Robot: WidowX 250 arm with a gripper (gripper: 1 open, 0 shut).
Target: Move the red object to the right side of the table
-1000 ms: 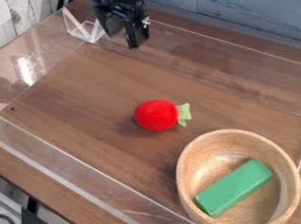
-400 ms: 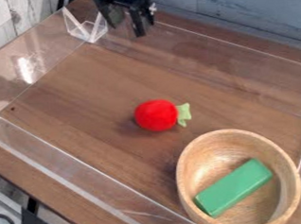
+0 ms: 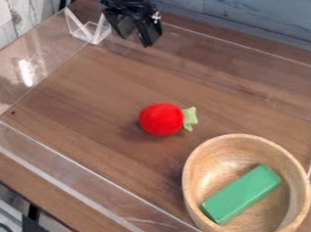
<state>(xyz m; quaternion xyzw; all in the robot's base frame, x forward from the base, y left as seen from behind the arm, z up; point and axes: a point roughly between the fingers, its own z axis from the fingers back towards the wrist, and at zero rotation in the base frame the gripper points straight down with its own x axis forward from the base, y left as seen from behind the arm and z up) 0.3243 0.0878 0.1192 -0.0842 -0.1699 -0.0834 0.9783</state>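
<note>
1. Sitting pretty much in the middle of the table (image 3: 105,101) is the red object (image 3: 160,120), a small round ball-like toy fruit with a little yellow-green leaf tip poking out on the side facing the wooden bowl (image 3: 200,165).
2. The gripper (image 3: 146,32) is way off at the far end of the table from the red object, up near the back acrylic wall (image 3: 233,40). It's well apart from the fruit, nothing touching, nothing in between them but bare wood grain.
3. Its fingers look spread wide with nothing between them. It's dark and a bit small in the shot, so I can't make out fine detail, but it's angled steeply downward toward the tabletop.
4. The wooden bowl is just past the red object on the near-right side, close but not touching it. A green rectangular block (image 3: 241,194) lies tilted inside the bowl.
5. From the red object, the gripper is up and slightly left in the view, while the bowl is down and right, so the fruit sits roughly between the two.
6. A small clear bracket thing (image 3: 88,29) stands just left of the gripper at the back corner.
</note>
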